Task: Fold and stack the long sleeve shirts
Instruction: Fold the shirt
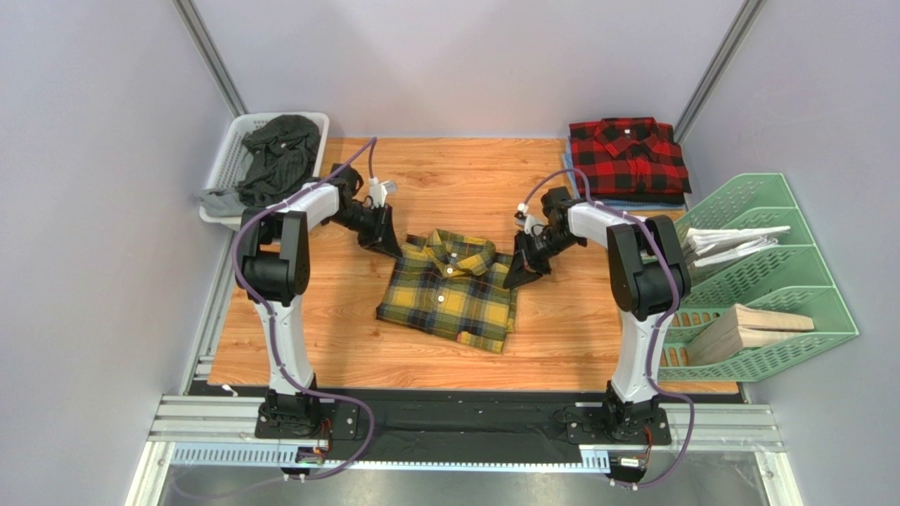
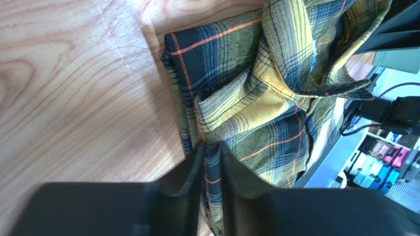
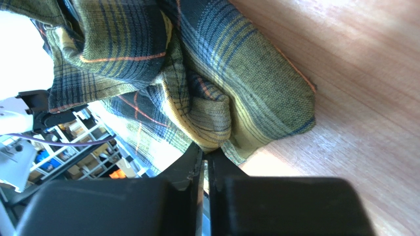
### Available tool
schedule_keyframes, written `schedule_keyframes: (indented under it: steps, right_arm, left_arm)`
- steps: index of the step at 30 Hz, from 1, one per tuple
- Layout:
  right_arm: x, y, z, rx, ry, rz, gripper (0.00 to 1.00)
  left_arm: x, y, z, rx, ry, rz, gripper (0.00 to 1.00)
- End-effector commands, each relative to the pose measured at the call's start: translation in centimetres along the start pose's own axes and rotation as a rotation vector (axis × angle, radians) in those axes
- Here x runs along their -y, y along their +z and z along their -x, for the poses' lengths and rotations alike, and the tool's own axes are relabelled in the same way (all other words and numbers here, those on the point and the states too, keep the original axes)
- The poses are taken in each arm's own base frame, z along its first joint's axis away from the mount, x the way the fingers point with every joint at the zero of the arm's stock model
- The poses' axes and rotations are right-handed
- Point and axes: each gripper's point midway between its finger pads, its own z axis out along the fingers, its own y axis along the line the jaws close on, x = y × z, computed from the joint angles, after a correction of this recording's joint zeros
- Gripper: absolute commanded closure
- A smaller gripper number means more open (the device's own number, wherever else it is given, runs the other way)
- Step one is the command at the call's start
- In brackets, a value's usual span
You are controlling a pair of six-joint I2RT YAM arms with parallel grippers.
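Note:
The yellow long sleeve shirt [image 1: 449, 290], plaid with dark checks, lies folded mid-table with its collar toward the back. My left gripper [image 1: 386, 245] is at its back left corner. In the left wrist view the left gripper [image 2: 211, 152] is shut on a fold of the yellow cloth [image 2: 266, 98]. My right gripper [image 1: 520, 276] is at the shirt's right edge. In the right wrist view the right gripper [image 3: 205, 153] pinches a rolled fold of the shirt [image 3: 222, 83] at its tips. The red long sleeve shirt [image 1: 629, 156] lies folded at the back right.
A white basket [image 1: 227, 158] holding dark grey clothes [image 1: 277, 156] stands at the back left corner. A green wire file rack [image 1: 776, 285] with papers and brown folders stands along the right side. Grey walls close in the table on three sides.

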Motion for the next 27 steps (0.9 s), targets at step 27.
schedule_keyframes:
  steps: [27]
  right_arm:
    - [3.0, -2.9, 5.3, 0.111, -0.114, -0.177, 1.0]
  left_arm:
    - [-0.6, 0.5, 2.9, 0.04, -0.009, 0.065, 1.0]
